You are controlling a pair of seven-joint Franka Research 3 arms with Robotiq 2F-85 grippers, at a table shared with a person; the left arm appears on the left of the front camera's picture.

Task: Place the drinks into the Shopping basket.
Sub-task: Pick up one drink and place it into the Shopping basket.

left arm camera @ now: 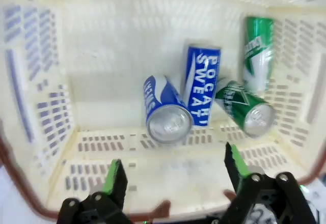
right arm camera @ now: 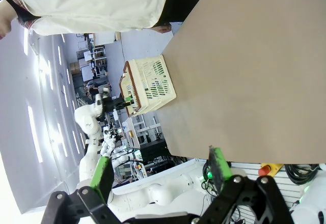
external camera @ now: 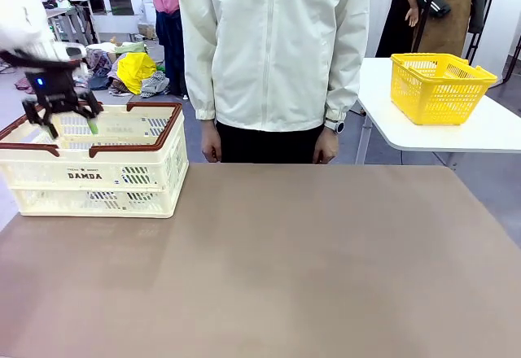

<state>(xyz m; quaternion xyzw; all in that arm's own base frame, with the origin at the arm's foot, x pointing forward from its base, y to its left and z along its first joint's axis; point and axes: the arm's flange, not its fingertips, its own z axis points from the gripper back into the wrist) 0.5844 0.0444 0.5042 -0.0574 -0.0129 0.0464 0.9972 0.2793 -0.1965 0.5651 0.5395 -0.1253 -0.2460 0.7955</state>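
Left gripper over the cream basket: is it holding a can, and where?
Nothing held. The left gripper is open above the cream-white slotted plastic basket; two blue metal cans and two green cans lie inside.

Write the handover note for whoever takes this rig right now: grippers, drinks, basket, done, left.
Left gripper: open, holding nothing, poised over the Shopping basket at the table's left end.
Right gripper: open, holding nothing, off past the table's edge.
Drinks: four cans lie on their sides on the basket floor, two blue cans and two green cans.
Done: those four are in the basket.
Left: the brown table carries no can in the front view, so probably nothing more to load; pull the left arm clear. The person stands at the far side, hands down.
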